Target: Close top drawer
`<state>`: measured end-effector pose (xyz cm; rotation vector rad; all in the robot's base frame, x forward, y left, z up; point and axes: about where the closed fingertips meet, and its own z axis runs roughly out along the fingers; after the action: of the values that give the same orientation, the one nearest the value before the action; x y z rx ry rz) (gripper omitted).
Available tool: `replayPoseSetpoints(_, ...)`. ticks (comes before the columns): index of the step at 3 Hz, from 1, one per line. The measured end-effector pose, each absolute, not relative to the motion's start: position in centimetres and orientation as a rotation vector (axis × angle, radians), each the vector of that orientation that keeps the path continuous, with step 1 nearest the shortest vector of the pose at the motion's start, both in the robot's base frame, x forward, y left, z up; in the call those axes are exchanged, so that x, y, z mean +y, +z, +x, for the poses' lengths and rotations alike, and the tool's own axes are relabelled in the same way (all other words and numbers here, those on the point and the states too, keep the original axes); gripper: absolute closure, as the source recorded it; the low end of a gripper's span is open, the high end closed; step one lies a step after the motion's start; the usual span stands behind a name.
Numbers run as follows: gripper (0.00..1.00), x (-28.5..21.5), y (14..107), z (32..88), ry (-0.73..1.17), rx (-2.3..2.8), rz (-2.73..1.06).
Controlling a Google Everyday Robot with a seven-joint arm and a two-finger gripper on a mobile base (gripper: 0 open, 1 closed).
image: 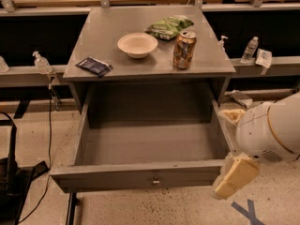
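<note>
We see the top drawer (pixel 117 176) pulled well out of the grey cabinet (pixel 93 36), its deep box gaping towards us and its wide front panel nearest the camera. The small round knob (pixel 155 181) sits at the middle of that panel. The inside of the box shows only bare grey floor and walls.

Over on the right, the gripper (pixel 236 176) hangs low, just beside the right end of the front panel. Its cream-coloured tip sits right at that corner. It looks to be touching or all but touching the panel's edge, but we cannot tell which. It is well apart from the knob. The gripper is open.

The arm (pixel 269 130) comes in from the right edge. Its big white rounded joint sits outside the drawer's right wall, above the gripper. Another cream part (pixel 232 115) shows at that wall's top edge. The gripper angles down and to the left from the joint, towards the floor.

Up on the cabinet top we spot a pale bowl (pixel 137 44), a green snack bag (pixel 169 26) behind it, a drinks can (pixel 184 49) standing upright to the bowl's right and a dark blue packet (pixel 94 66) near the front left corner. A blue tape cross (pixel 248 212) marks the speckled floor below the gripper.
</note>
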<state>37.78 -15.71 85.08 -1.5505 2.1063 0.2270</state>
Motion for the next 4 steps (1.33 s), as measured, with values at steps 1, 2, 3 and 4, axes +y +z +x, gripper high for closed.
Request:
replayPoseSetpoints(1,0.0,-15.6,84.6,37.7,0.23,2.1,-1.574)
replayPoseSetpoints(2,0.0,-15.4,79.7,38.3,0.258,2.093,-1.562)
replayPoseSetpoints(3,0.0,-15.3,72.6,39.5,0.293,2.05,-1.541)
replayPoseSetpoints(4,0.0,-15.8,70.6,42.0,0.241,2.008,-1.5)
